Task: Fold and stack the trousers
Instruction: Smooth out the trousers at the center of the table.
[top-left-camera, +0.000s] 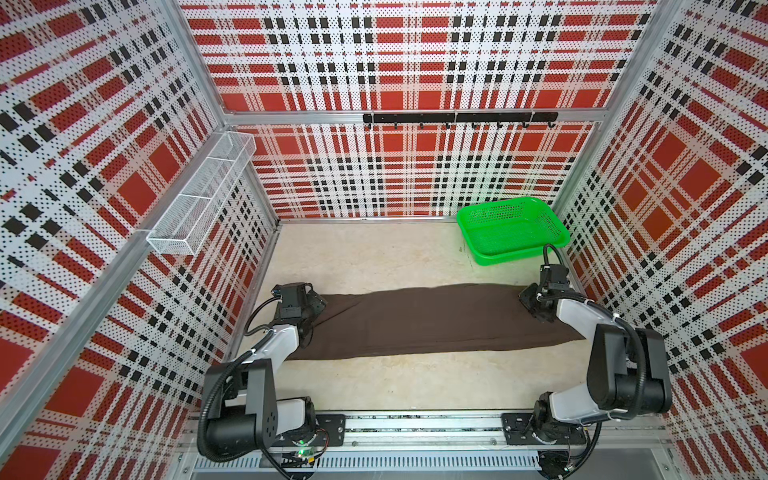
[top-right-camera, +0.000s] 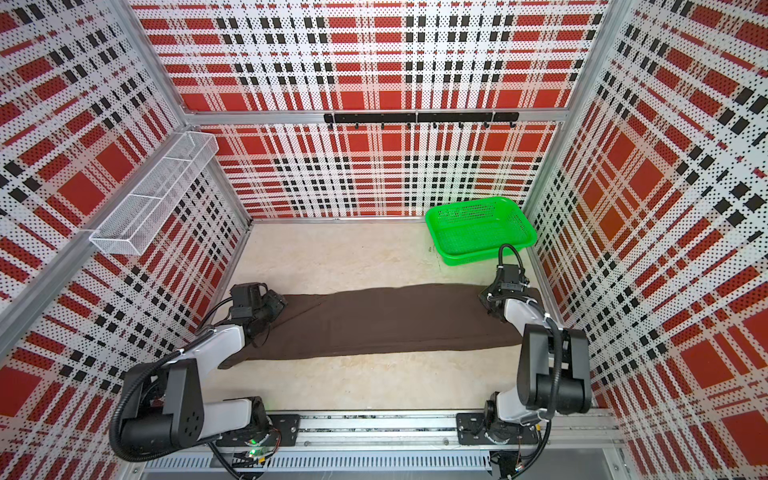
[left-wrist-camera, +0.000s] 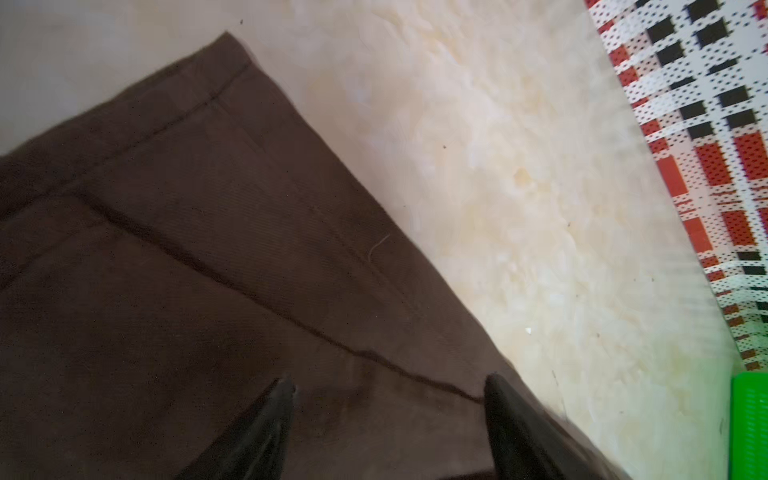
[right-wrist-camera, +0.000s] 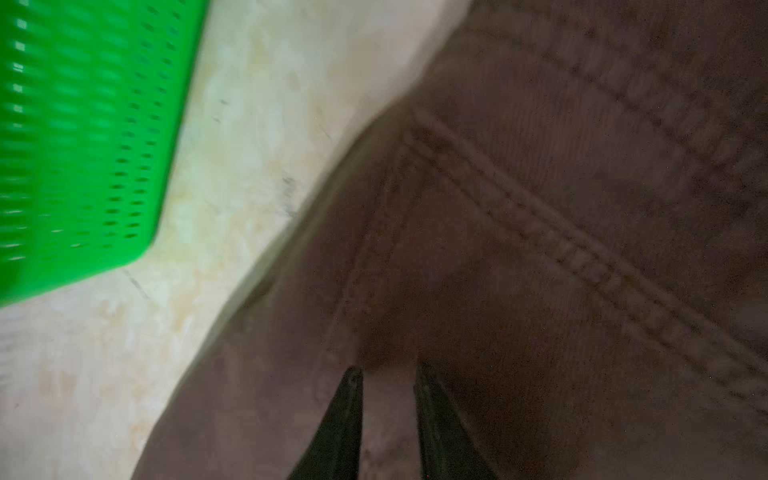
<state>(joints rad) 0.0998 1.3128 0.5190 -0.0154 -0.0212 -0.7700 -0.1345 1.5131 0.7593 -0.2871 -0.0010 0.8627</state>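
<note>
The dark brown trousers (top-left-camera: 436, 324) (top-right-camera: 395, 324) lie in one long flat strip across the table, folded lengthwise, hem end at the left and wider end at the right. My left gripper (top-left-camera: 318, 305) (top-right-camera: 280, 301) stands open over the hem corner; in the left wrist view its gripper (left-wrist-camera: 390, 380) tips are wide apart just above the cloth (left-wrist-camera: 208, 249). My right gripper (top-left-camera: 530, 301) (top-right-camera: 488, 301) is moving just over the far edge, short of the right corner. In the right wrist view this gripper (right-wrist-camera: 387, 370) has narrow jaws with a ridge of stitched cloth (right-wrist-camera: 540, 249) just beyond their tips.
A green basket (top-left-camera: 498, 203) (top-right-camera: 478, 203) (right-wrist-camera: 83, 145) (left-wrist-camera: 748, 428) sits at the back right, just beyond the right gripper. A white wire shelf (top-left-camera: 199, 199) hangs on the left wall and a black hook rail (top-left-camera: 457, 117) on the back wall. Plaid walls enclose the table closely.
</note>
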